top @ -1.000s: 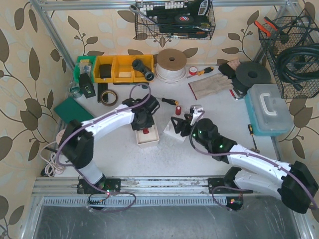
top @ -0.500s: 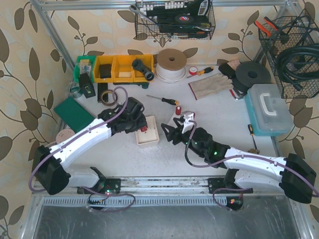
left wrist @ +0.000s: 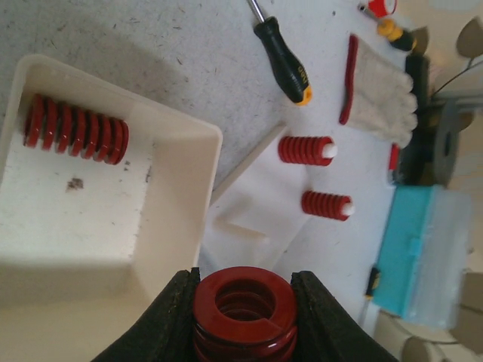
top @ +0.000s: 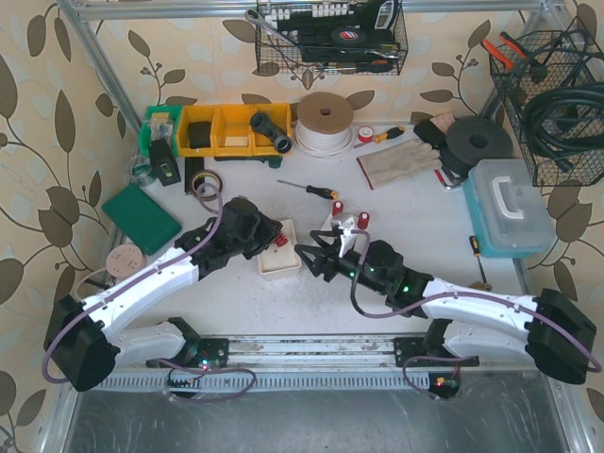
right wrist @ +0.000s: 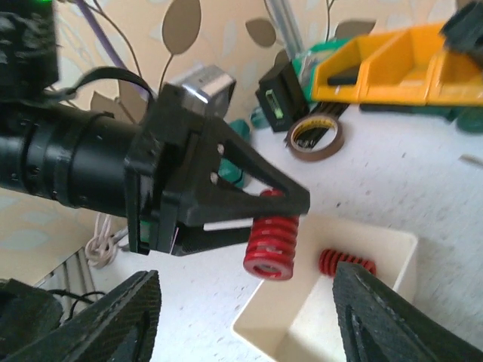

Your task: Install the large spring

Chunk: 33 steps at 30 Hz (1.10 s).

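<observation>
My left gripper (left wrist: 243, 290) is shut on the large red spring (left wrist: 243, 302), held end-on above the far end of the cream tray (left wrist: 177, 188). Another red spring (left wrist: 75, 128) lies in the tray. The white base plate (left wrist: 256, 188) lies beyond the tray, with two red springs on pegs (left wrist: 306, 149) and a bare white peg (left wrist: 240, 228). From above, the left gripper (top: 276, 238) sits at the tray's top left. My right gripper (top: 311, 257) is partly open and empty just right of the tray, facing the held spring (right wrist: 272, 245).
A screwdriver (left wrist: 283, 56), a work glove (left wrist: 377, 90) and a blue case (left wrist: 411, 256) lie beyond the plate. Yellow bins (top: 222, 129), a tape roll (top: 204, 184) and a green pad (top: 140, 217) stand at back left. Wire baskets hang above.
The left gripper has lifted the large spring from the tray. The right gripper has moved left and nearer, up to the tray's right side.
</observation>
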Each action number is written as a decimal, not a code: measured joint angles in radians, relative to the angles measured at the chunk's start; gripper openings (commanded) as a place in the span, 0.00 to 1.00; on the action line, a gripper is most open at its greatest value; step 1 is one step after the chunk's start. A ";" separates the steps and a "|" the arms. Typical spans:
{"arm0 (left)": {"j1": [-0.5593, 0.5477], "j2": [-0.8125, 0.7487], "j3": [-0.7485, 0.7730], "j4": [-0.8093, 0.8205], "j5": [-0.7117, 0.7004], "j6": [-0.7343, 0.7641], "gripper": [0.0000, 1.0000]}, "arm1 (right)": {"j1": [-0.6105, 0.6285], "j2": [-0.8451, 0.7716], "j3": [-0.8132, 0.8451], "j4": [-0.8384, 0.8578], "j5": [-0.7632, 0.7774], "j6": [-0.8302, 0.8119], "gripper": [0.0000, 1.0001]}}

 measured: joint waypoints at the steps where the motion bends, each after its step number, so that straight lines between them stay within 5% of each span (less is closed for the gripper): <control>1: 0.000 -0.011 -0.021 0.031 0.000 -0.022 0.00 | -0.007 0.023 0.004 0.002 -0.024 0.011 0.65; 18: -0.060 -0.064 -0.145 0.365 -0.006 -0.257 0.00 | -0.180 0.190 -0.090 0.361 -0.316 0.282 0.65; 33: -0.135 -0.045 -0.157 0.471 -0.061 -0.330 0.00 | -0.181 0.172 -0.090 0.382 -0.330 0.302 0.65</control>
